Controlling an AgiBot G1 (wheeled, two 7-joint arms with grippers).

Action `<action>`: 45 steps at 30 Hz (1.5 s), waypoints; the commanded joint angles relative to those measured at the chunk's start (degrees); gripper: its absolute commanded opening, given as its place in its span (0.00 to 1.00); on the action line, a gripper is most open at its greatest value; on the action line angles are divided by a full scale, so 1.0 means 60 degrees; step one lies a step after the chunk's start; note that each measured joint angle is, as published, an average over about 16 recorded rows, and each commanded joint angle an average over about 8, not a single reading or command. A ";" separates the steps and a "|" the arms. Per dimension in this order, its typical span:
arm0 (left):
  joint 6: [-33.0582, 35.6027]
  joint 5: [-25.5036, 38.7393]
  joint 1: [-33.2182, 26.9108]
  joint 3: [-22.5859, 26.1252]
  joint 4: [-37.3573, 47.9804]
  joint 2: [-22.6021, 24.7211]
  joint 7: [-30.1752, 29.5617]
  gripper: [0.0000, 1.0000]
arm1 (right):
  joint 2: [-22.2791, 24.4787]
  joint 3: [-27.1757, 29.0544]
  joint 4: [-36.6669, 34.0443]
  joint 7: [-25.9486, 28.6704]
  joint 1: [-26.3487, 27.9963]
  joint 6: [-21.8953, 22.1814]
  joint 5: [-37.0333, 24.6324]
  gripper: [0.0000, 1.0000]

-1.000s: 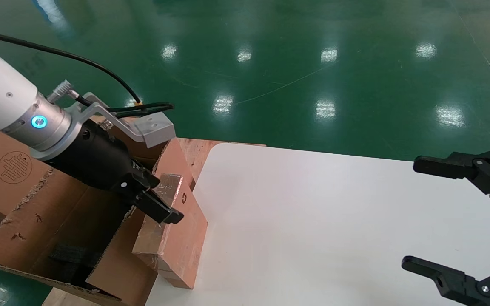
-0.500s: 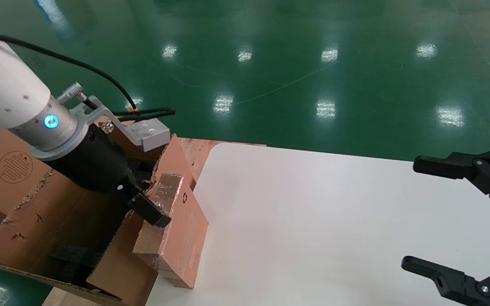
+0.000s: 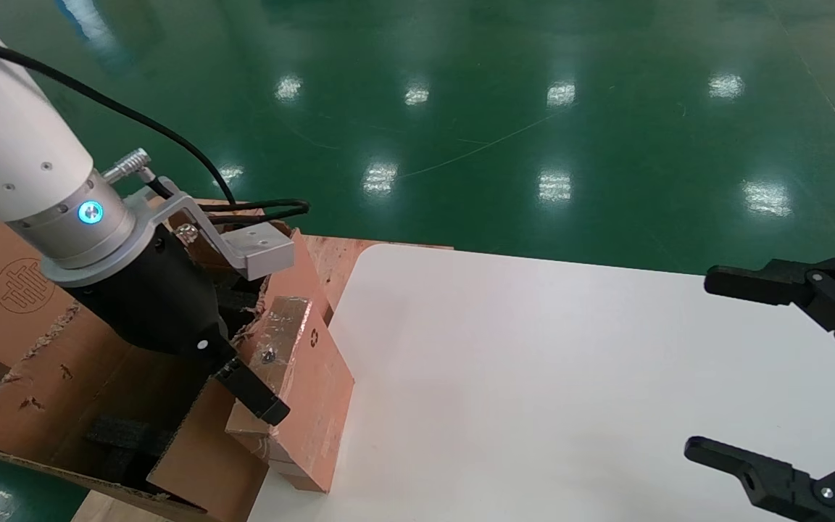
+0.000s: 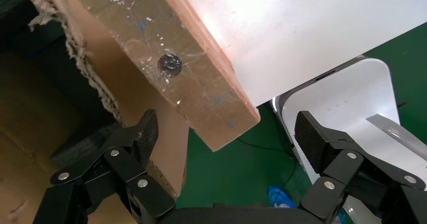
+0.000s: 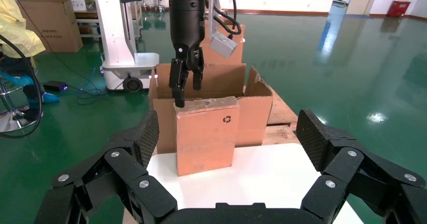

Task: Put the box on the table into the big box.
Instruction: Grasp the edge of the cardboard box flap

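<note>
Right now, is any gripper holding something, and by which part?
Nothing is held. The left gripper hangs open at the taped top edge of the box, not clamped on it. The right gripper is open and empty.

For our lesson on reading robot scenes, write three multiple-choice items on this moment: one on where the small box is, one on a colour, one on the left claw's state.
1. Where is the box?
A. lying inside the big box
B. standing on the table's edge, against the big box
C. held high in the right claw

2. What colour is the floor?
A. green
B. grey
C. red

3. How is the left claw?
A. shut on the box
B. out of sight
C. open, around the box's taped top

Key: 1 B, it stands on the table beside the big box; 2 A, the floor is glossy green; 3 C, the left wrist view shows its fingers spread either side. The right claw hangs open, far off.
</note>
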 commanded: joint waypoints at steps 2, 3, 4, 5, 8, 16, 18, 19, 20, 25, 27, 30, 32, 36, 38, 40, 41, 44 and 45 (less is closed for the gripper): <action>-0.0042 -0.0088 -0.0163 0.0332 -0.0001 0.0159 -0.0180 1.00 | 0.0001 -0.0002 0.0000 -0.0001 0.0001 0.0001 0.0001 1.00; -0.0062 -0.0115 -0.0206 0.0416 0.0000 0.0186 -0.0249 1.00 | 0.0001 -0.0002 0.0000 -0.0001 0.0000 0.0001 0.0002 1.00; -0.0084 -0.0146 -0.0247 0.0491 0.0001 0.0205 -0.0312 1.00 | 0.0001 -0.0002 -0.0001 -0.0002 0.0000 0.0002 0.0002 1.00; -0.0106 -0.0176 -0.0282 0.0552 0.0001 0.0216 -0.0366 1.00 | 0.0001 -0.0002 -0.0001 -0.0002 0.0000 0.0002 0.0002 1.00; -0.0158 -0.0236 -0.0348 0.0670 0.0002 0.0221 -0.0462 1.00 | 0.0002 -0.0002 -0.0002 -0.0003 -0.0001 0.0003 0.0002 1.00; -0.0174 -0.0266 -0.0333 0.0651 0.0065 0.0227 -0.0423 1.00 | 0.0002 -0.0003 -0.0003 -0.0003 0.0000 0.0004 0.0003 1.00; -0.0170 -0.0256 -0.0318 0.0648 0.0137 0.0257 -0.0384 1.00 | 0.0002 -0.0004 -0.0004 -0.0003 0.0000 0.0004 0.0003 1.00; -0.0160 -0.0241 -0.0317 0.0660 0.0177 0.0285 -0.0378 1.00 | 0.0002 -0.0004 -0.0004 -0.0003 0.0000 0.0004 0.0004 1.00; -0.0144 -0.0228 -0.0326 0.0679 0.0219 0.0315 -0.0383 1.00 | 0.0002 -0.0005 -0.0005 -0.0004 0.0001 0.0004 0.0004 1.00; -0.0145 -0.0069 -0.0322 0.0961 0.0351 0.0307 -0.0370 1.00 | 0.0002 -0.0008 -0.0009 -0.0006 0.0003 0.0002 0.0005 1.00; -0.0294 0.0042 -0.0192 0.1098 0.0393 0.0143 -0.0233 1.00 | 0.0002 -0.0009 -0.0010 -0.0007 0.0004 0.0002 0.0006 1.00; -0.0593 0.0210 0.0102 0.1270 0.0485 -0.0123 0.0027 1.00 | 0.0002 -0.0011 -0.0011 -0.0008 0.0005 0.0002 0.0007 1.00; -0.0787 0.0271 0.0286 0.1316 0.0566 -0.0221 0.0156 1.00 | 0.0003 -0.0013 -0.0011 -0.0009 0.0005 0.0002 0.0008 1.00; -0.1044 0.0203 0.0463 0.1278 0.0735 -0.0242 0.0245 1.00 | 0.0004 -0.0015 -0.0012 -0.0010 0.0006 0.0003 0.0009 1.00; -0.1195 0.0160 0.0489 0.1219 0.0783 -0.0295 0.0328 1.00 | 0.0004 -0.0017 -0.0012 -0.0011 0.0006 0.0004 0.0010 1.00; -0.1315 0.0137 0.0474 0.1164 0.0793 -0.0364 0.0396 1.00 | 0.0005 -0.0018 -0.0012 -0.0012 0.0007 0.0004 0.0011 1.00; -0.1358 0.0137 0.0454 0.1141 0.0784 -0.0400 0.0417 1.00 | 0.0005 -0.0018 -0.0012 -0.0012 0.0007 0.0004 0.0011 1.00; -0.1397 0.0179 0.0369 0.1117 0.0727 -0.0485 0.0414 1.00 | 0.0006 -0.0020 -0.0012 -0.0013 0.0007 0.0005 0.0013 1.00; -0.1383 0.0202 0.0337 0.1120 0.0703 -0.0502 0.0394 1.00 | 0.0006 -0.0021 -0.0012 -0.0013 0.0008 0.0005 0.0013 1.00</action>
